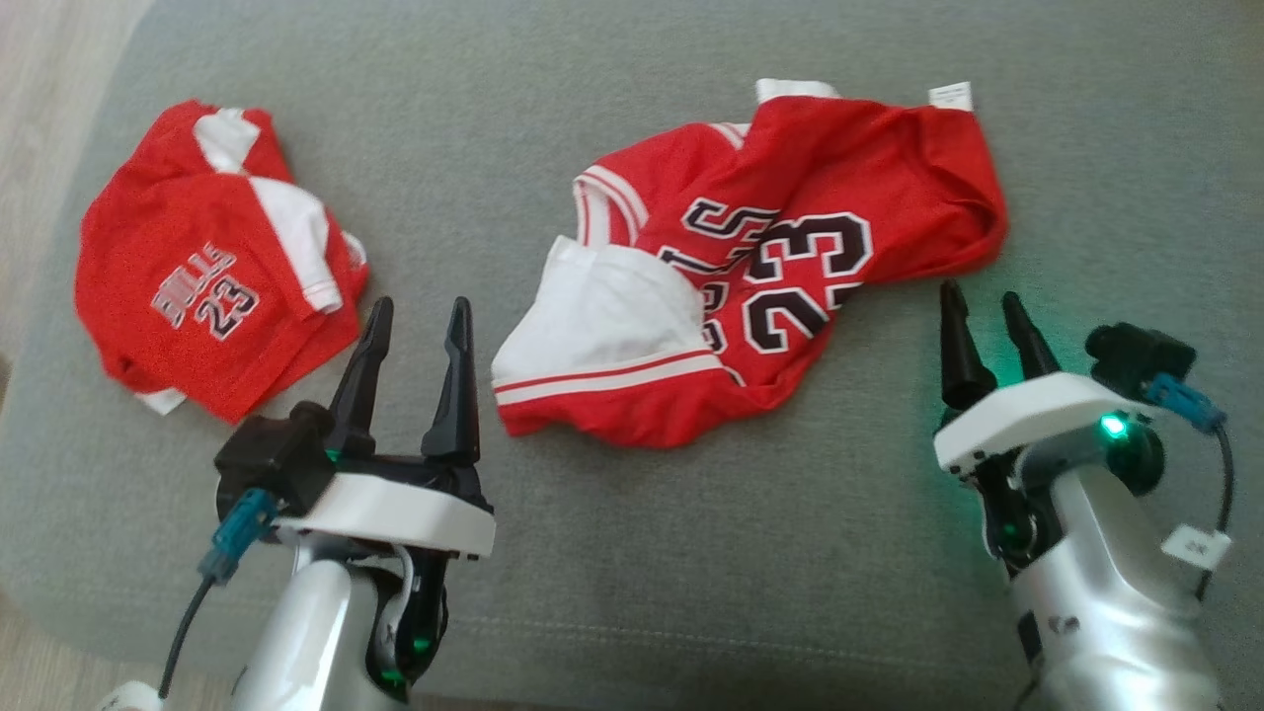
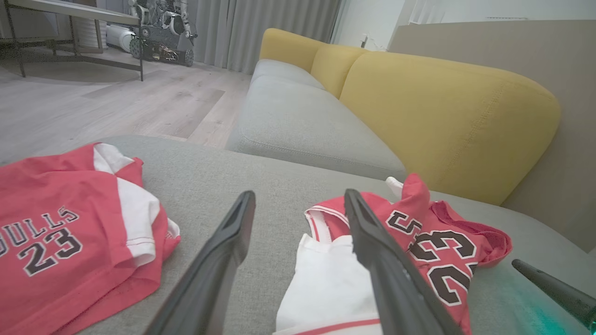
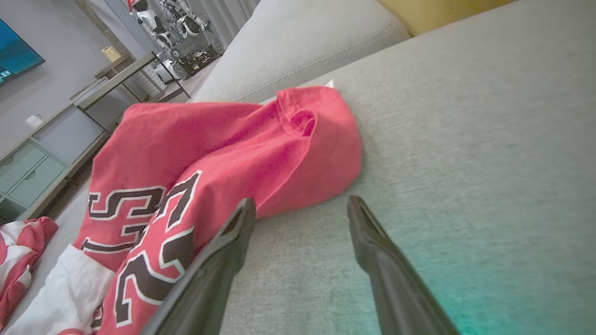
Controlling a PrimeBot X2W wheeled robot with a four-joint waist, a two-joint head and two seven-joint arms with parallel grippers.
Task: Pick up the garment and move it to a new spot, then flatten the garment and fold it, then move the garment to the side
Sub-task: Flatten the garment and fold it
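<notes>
- The garment (image 1: 780, 267), a red number-23 jersey, is lying crumpled near the middle of the grey cushion (image 1: 691, 553). Its white sleeve is turning up toward the cushion's near edge and its red body is bunching toward the far right (so it is neither flattened nor folded yet).
- A folded jersey (image 1: 197, 296) is sitting at the cushion's left end, apparently set there as a finished piece, out of the working area.
- The left gripper (image 1: 421, 304) is hovering over the cushion's near-left part, between the folded jersey and the garment. Its fingers are spreading wide, holding nothing, and pointing up past the white sleeve.
- The right gripper (image 1: 980, 292) is hovering over the cushion's near-right part, just beside the garment's red edge, with its fingers likewise apart and empty.
- By my reading, the arms are bracketing the garment so that each can pinch one side, and the pick-up is the step in hand.
</notes>
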